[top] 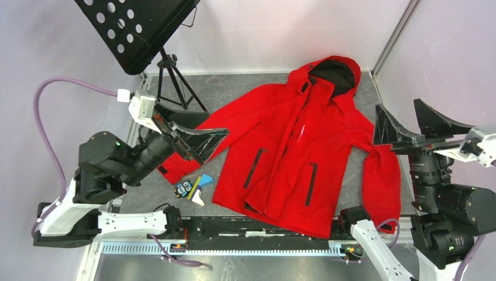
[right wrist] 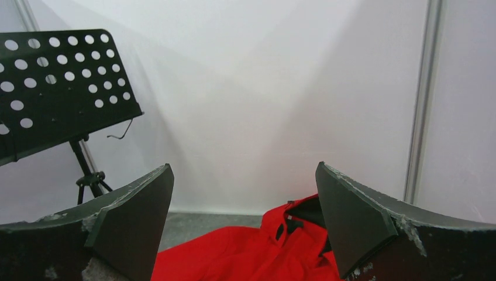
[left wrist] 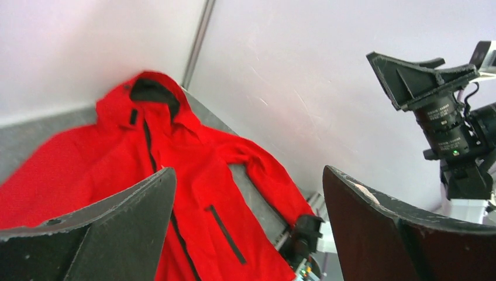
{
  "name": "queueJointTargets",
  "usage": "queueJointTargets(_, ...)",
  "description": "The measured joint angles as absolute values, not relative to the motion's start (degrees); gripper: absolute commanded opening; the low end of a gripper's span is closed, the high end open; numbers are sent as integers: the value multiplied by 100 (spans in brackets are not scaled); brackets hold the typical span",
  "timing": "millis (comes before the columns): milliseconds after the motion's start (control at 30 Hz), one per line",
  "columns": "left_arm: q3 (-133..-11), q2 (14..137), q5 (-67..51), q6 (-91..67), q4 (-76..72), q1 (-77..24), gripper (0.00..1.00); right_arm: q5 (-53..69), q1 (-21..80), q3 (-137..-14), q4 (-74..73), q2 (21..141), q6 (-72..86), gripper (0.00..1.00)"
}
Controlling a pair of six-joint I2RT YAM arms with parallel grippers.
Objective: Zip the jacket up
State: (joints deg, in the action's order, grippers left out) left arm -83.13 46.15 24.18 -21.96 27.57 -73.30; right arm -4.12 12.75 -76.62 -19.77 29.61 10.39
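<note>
Red shell fabric: the jacket (top: 292, 152) lies flat, front up, on the grey table (top: 234, 88). Its hood points to the far right corner and its hem is at the near edge.

Top view:
- One sleeve runs down the right edge; the other reaches toward the left edge.
- Both black pocket zips show, and a dark line runs down the front (top: 299, 126). I cannot tell whether the front zip is closed.
- The left gripper (top: 212, 145) is spread wide over the left-hand sleeve and holds nothing. I cannot tell whether it touches the cloth.
- The right gripper (top: 399, 111) is also spread wide and empty, beside the right edge near the shoulder.
- Small blue, yellow and white items (top: 192, 188) lie near the near edge, just beside the left sleeve's cuff.
- A black perforated music stand (top: 134, 29) is at the far left corner.

Left wrist view: between the two parted blades, the jacket appears full length with its black hood lining. The right gripper hangs above the table, clear of the cloth, which the top view does not settle.

Right wrist view: wide-apart blades with nothing between them. Only the hood and the music stand show against the white wall.
</note>
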Motion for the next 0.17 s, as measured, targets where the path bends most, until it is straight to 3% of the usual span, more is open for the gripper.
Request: queueJointTargets(167, -8744, 4713, 2539, -1549, 2751, -7330, 100, -578, 1275, -7430, -1750, 2801, 1007, 98)
